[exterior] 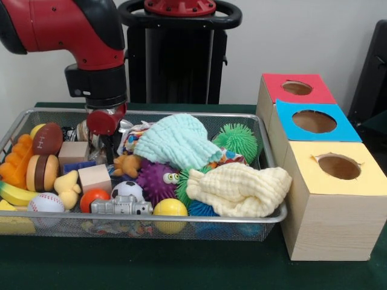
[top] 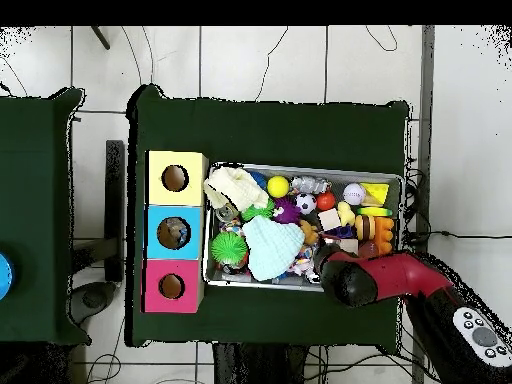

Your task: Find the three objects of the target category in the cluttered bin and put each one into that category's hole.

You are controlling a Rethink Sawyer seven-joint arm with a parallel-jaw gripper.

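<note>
Searching: my gripper [exterior: 107, 142] down in the bin [exterior: 270, 219] beside the toy football [exterior: 48, 138]; finger state unclear. Next, pick a target.

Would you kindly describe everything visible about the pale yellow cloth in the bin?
The pale yellow cloth is a soft, waffle-textured fabric, crumpled into a loose heap. It lies at the end of the wire-mesh bin nearest the boxes, against the rim. It rests on a blue spiky ball and beside the mint cloth.
</note>
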